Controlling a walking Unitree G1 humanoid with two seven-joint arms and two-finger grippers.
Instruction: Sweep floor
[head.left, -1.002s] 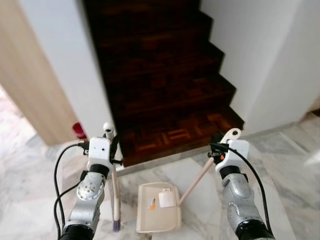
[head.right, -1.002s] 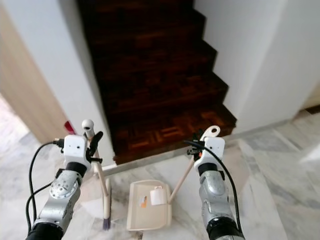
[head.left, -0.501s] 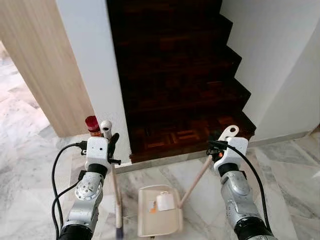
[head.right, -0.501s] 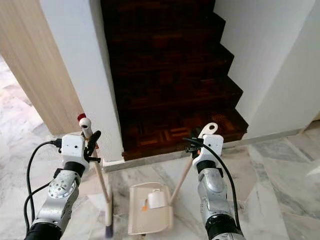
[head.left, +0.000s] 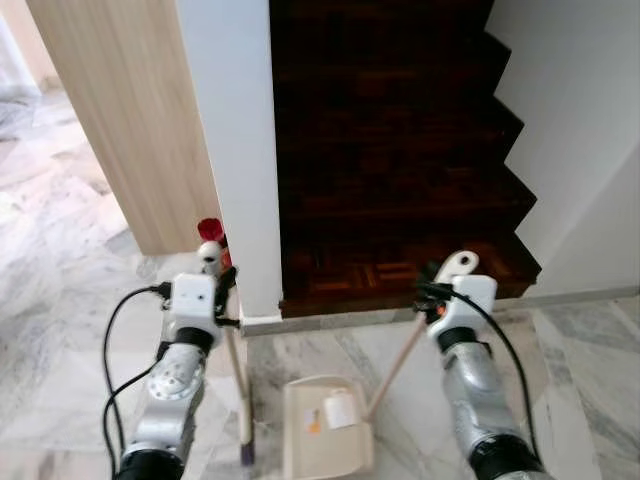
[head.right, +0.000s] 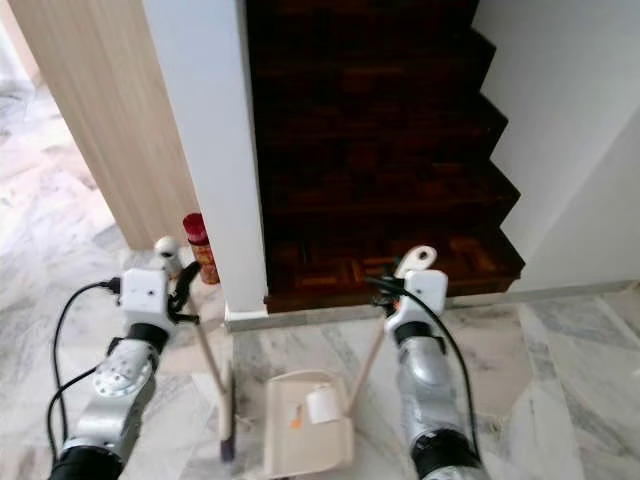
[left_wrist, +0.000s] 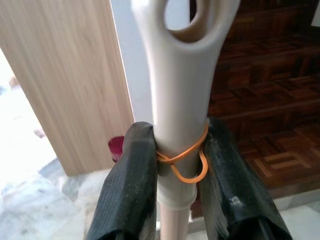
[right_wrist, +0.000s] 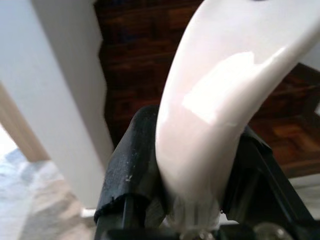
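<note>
The robot stands on a pale marble floor (head.left: 70, 330) in front of dark brown wooden stairs (head.left: 390, 190). A white wall post (head.left: 235, 150) stands at the left edge of the stairs, and a light wooden panel (head.left: 120, 110) is beside it.

The left hand (left_wrist: 180, 165) holds a cream plastic broom with a long thin stick (head.left: 236, 385). Its two black fingers (left_wrist: 132, 175) are closed tight on the stick near the top, one on each side. An orange rubber band (left_wrist: 187, 160) loops around the stick at the grip. The top of the broom has a hole for hanging. The stick slants down to the floor, and the dark bristles (head.right: 226, 448) rest on the marble near the robot's left side.

The right hand (right_wrist: 192, 200) holds the white curved top of a dustpan handle (right_wrist: 225, 100). Its black fingers (right_wrist: 132, 160) squeeze it from both sides. The handle slants down and to the left to a cream plastic dustpan (head.left: 325, 440), which sits flat on the floor between the two arms. A small white thing and a small orange bit (head.left: 315, 426) lie inside the pan.

A small red bottle with a red cap (head.right: 198, 245) stands on the floor beside the white post, close to the wooden panel.
</note>
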